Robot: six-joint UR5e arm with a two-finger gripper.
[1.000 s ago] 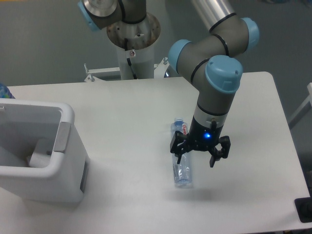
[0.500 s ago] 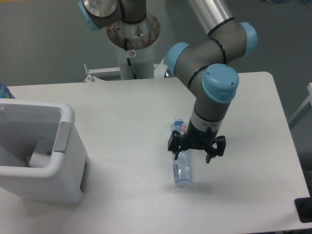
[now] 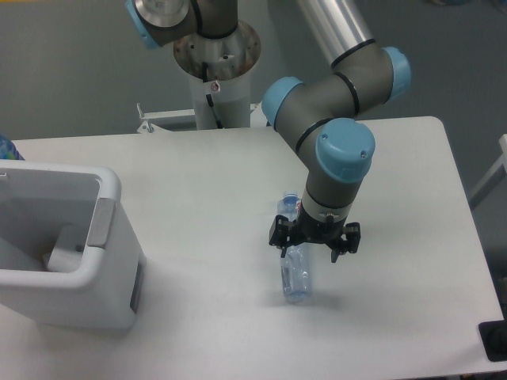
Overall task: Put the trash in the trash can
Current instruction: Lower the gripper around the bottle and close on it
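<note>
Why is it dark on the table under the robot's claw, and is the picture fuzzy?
In the fixed camera view, the gripper blocks light from above, so a soft shadow falls on the table by the bottle; the trash can shades its right side too. The picture looks a little soft.

No legible text, only red lettering too small to read on the bottle label
</note>
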